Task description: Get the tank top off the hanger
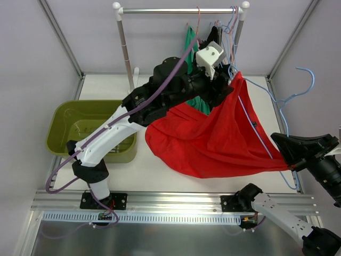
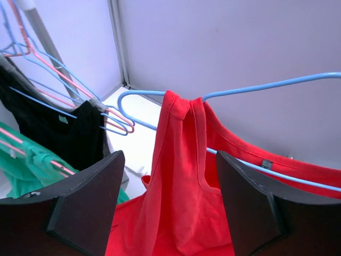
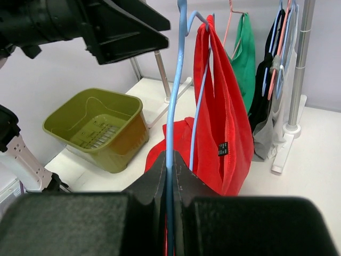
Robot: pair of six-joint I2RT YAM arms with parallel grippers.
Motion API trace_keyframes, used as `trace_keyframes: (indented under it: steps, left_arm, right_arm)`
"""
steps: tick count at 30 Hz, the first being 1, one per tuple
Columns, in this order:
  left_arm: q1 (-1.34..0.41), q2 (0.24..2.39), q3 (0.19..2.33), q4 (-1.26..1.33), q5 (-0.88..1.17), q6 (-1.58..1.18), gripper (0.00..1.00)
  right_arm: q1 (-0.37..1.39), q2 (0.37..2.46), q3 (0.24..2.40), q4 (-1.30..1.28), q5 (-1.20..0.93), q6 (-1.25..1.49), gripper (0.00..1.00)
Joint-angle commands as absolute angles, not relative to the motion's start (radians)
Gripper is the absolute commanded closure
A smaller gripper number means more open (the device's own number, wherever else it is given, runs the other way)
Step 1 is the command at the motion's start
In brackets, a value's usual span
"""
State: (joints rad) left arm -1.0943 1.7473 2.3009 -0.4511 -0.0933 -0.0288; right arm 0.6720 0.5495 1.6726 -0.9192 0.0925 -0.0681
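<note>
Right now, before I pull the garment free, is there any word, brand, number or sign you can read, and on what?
Nothing is readable in any view.
On the red tank top: small black tag with pale marks, too small to read.
Left wrist view, same garment: grey tag, blurred.
On the black tank top: greenish neck tag, too small to read.
On the blue hanger and olive bin: no markings visible.

I see a green bin (image 1: 57, 120) on the left side of the white table (image 1: 138, 178). It is open on top, and its floor has little slots. At the top of the picture a metal rack (image 1: 176, 10) stands at the back of the table. A green top (image 1: 190, 40) hangs on it, and a black top (image 2: 58, 133) hangs next to that. Pink and blue spare hangers (image 2: 118, 121) hang there too. A grey cloth (image 3: 264, 141) hangs low by the rack's pole.
</note>
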Motion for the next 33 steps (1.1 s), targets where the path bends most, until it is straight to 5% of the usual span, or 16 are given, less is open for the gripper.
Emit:
trace_keyframes:
  steps: [1, 9, 14, 18, 20, 22, 26, 30, 32, 33]
  left_arm:
    - [-1.108, 1.767, 2.338, -0.374, -0.072, 0.018, 0.34]
    - [-1.108, 1.796, 2.313, -0.342, -0.02, 0.005, 0.34]
    - [-1.108, 1.812, 2.31, -0.322, -0.031, 0.005, 0.68]
    - [-1.108, 1.816, 2.299, -0.31, -0.054, 0.005, 0.78]
    - [-1.108, 1.815, 2.287, -0.305, -0.061, 0.003, 0.77]
    - [-1.108, 1.812, 2.28, -0.301, -0.063, 0.005, 0.57]
    - [-1.106, 1.812, 2.258, -0.293, -0.061, 0.008, 0.55]
    - [-1.106, 1.818, 2.253, -0.288, -0.031, 0.006, 0.78]
    - [-1.108, 1.818, 2.255, -0.282, -0.023, 0.005, 1.0]
    - [-1.106, 1.819, 2.253, -0.279, -0.032, 0.005, 1.0]
  right_arm:
    - [0.673, 0.546, 1.71, -0.884, 0.081, -0.09, 1.0]
    - [0.673, 0.566, 1.713, -0.882, 0.057, -0.094, 1.0]
    - [0.673, 0.575, 1.715, -0.87, 0.029, -0.083, 1.0]
    - [0.673, 0.571, 1.701, -0.865, 0.029, -0.078, 1.0]
    - [0.673, 0.563, 1.697, -0.864, 0.029, -0.078, 1.0]
    - [0.673, 0.561, 1.695, -0.861, 0.029, -0.077, 1.0]
    - [0.673, 0.558, 1.697, -0.856, 0.026, -0.08, 1.0]
    - [0.675, 0.555, 1.695, -0.847, 0.011, -0.075, 1.0]
    - [0.673, 0.555, 1.692, -0.847, 0.012, -0.078, 1.0]
    - [0.675, 0.551, 1.69, -0.848, 0.012, -0.078, 1.0]
